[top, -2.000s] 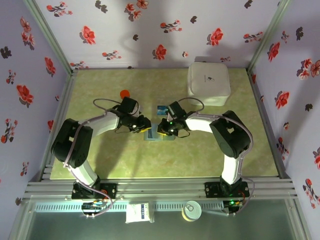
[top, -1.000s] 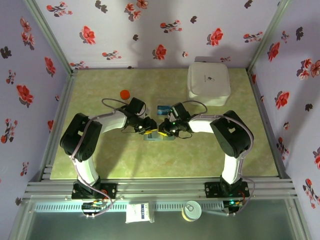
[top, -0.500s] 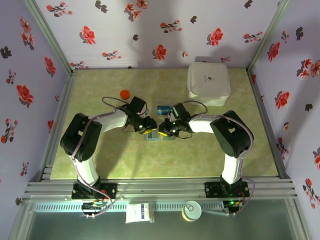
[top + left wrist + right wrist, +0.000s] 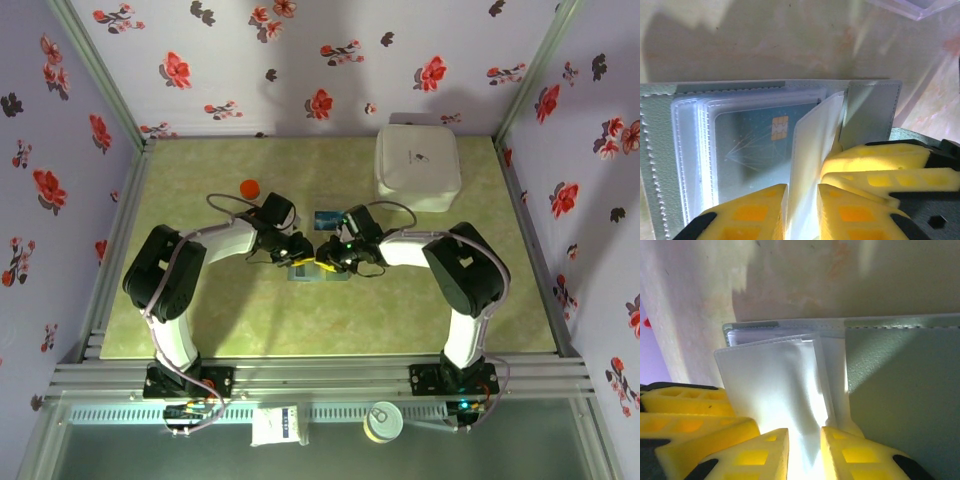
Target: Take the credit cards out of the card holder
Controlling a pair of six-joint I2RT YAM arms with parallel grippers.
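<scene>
Card holder [image 4: 871, 112] is lying open at the middle of the tabletop [image 4: 250, 310], left pincer [image 4: 802, 200] and right pincer [image 4: 804, 440] each clamping a leaf of its clear sleeve [image 4: 812, 145], while a chip-bearing credit card [image 4: 755, 145] is sitting pocketed; extraction judged partly done.

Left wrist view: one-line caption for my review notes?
Left gripper pinches a clear sleeve of the open card holder; a blue chip card sits in another pocket.
</scene>
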